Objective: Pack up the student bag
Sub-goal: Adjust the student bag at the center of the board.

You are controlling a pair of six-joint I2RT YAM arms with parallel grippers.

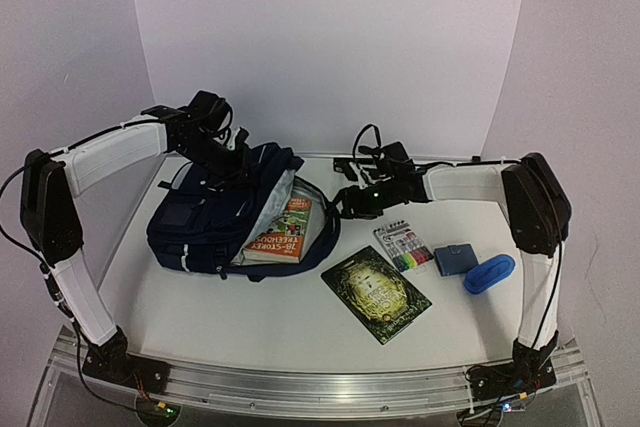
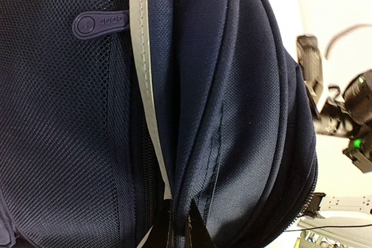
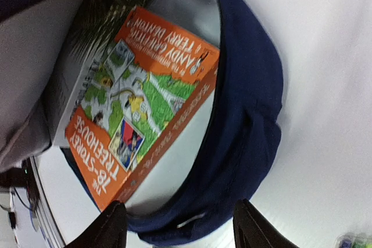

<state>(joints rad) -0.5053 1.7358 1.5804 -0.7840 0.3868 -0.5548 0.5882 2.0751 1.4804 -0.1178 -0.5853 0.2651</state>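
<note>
White-shelled arms [image 1: 110,152], black joints [image 1: 45,212], looping black cables [image 1: 362,137], green light [image 2: 356,142], black-fingered right end effector [image 3: 180,210].

student bag [image 1: 190,222]: navy | treehouse book [image 1: 283,232]: orange | pouch [image 1: 488,274]: blue | table [image 1: 250,317]: white

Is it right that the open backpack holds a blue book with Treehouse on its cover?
Not quite: the book is orange, not blue. The open backpack holds an orange book with Treehouse on its cover; the right wrist view shows it plainly.
</note>
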